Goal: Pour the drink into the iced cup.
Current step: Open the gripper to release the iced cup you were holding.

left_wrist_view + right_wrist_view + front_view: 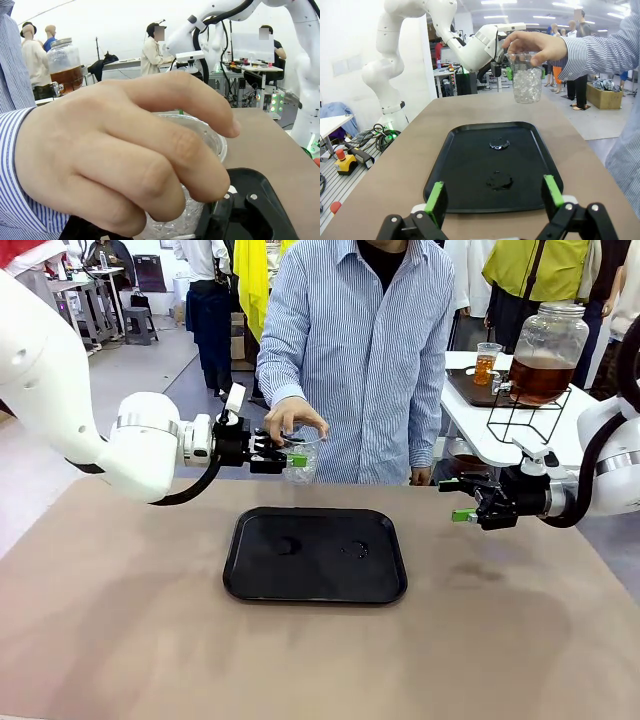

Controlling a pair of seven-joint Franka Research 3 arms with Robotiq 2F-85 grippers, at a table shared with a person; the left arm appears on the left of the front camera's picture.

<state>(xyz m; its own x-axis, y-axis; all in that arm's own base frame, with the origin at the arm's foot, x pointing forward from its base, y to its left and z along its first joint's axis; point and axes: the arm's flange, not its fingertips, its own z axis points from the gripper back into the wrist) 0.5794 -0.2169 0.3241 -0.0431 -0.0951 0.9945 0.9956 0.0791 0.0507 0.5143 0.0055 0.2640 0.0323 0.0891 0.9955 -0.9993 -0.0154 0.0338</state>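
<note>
I see my left gripper (291, 458) clamped on the iced cup (301, 462) | person's hand (294, 418) grips the cup's rim from above | my right gripper (494, 197) spread wide, holding nothing, black tray (470, 165) ahead of it | drink (540, 378) in jar on side table beyond my right gripper.

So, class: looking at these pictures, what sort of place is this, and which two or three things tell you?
Probably a robotics lab or demo hall: white robot arms at a shared table, workbenches with cabling and electronics behind, and an emergency-stop button beside the table.
</note>
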